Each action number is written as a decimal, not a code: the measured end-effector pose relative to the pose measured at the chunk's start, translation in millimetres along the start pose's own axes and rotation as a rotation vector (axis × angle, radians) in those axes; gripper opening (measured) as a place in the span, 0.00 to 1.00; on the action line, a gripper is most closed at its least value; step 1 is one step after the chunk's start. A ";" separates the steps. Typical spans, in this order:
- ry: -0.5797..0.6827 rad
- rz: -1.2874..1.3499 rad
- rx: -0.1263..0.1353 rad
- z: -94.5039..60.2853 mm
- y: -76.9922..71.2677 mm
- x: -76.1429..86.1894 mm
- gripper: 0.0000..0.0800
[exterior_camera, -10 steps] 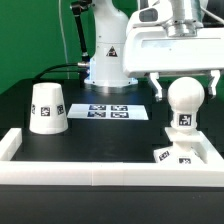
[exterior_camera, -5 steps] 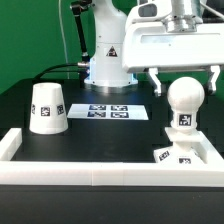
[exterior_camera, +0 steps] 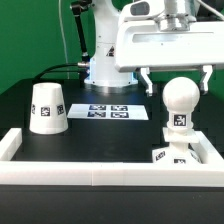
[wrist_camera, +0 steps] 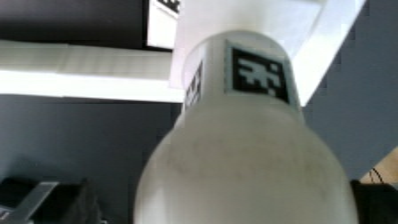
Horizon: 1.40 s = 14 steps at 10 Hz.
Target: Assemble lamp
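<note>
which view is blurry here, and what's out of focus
Wrist view: the bulb sits very close and fills the frame, soft and out of focus, its tag fuzzy-edged. Exterior view: evenly lit and sharper, the shade clearly outlined.

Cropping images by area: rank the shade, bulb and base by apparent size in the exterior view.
1. shade, largest.
2. bulb with its stem, slightly smaller.
3. base, least showing, but the border rail hides part, so unsure.
</note>
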<state>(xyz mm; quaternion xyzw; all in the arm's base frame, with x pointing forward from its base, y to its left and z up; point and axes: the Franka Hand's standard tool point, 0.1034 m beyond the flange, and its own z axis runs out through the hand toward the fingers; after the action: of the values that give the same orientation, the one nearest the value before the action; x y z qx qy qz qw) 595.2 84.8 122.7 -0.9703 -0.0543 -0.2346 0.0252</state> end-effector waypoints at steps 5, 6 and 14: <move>-0.370 0.019 0.089 1.3 -11.5 -4.9 0.87; -0.419 0.020 0.099 1.7 -10.7 -1.4 0.87; -0.376 0.015 0.093 4.2 -7.0 11.2 0.76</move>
<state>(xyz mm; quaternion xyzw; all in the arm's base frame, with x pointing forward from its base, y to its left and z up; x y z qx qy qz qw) 606.2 93.1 124.2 -0.9952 -0.0617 -0.0461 0.0611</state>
